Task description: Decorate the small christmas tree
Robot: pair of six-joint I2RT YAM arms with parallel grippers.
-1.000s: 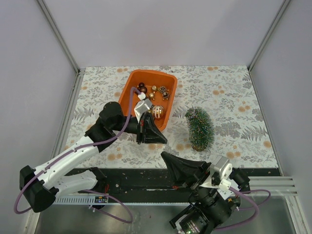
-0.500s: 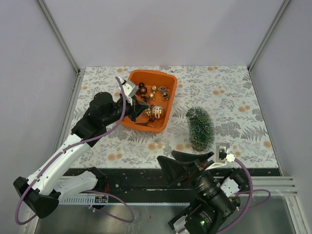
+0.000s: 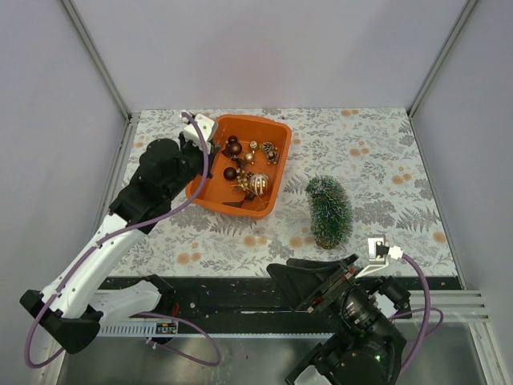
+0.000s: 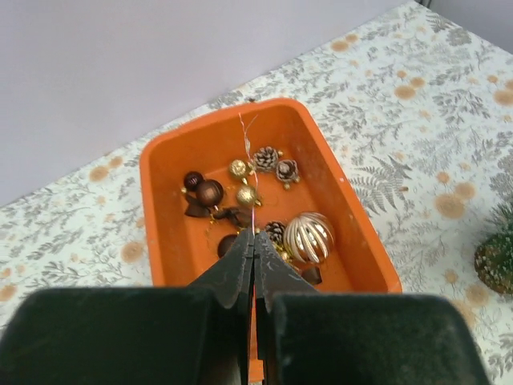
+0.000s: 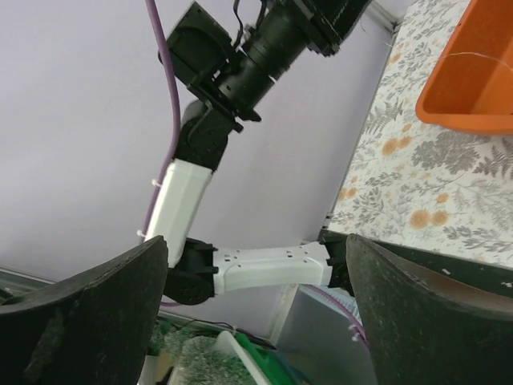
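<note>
The small christmas tree [image 3: 329, 210] stands on the floral mat, right of the orange tub [image 3: 250, 119]; its base shows at the right edge of the left wrist view [image 4: 495, 261]. The tub [image 4: 152, 164] holds a large gold striped bauble [image 4: 309, 235], small brown and gold baubles [image 4: 210, 192] and pinecones [image 4: 267, 156]. My left gripper [image 4: 254, 238] is shut and hovers over the tub's left rim [image 3: 207, 158]. A thin thread [image 4: 247, 160] runs from its tips toward the far rim. My right gripper [image 5: 256, 241] stands wide open and empty near the front edge [image 3: 298, 277], facing left.
The floral mat [image 3: 377, 152] covers the table between grey walls and metal corner posts [image 3: 96, 56]. A black strip [image 3: 224, 293] runs along the near edge. The left arm's white link [image 5: 268, 269] crosses the right wrist view, with the tub's corner [image 5: 473, 80] at top right.
My left gripper went from the tub's near side into the tub, then back to its left rim, staying shut. My right gripper opened wide and its wrist turned.
</note>
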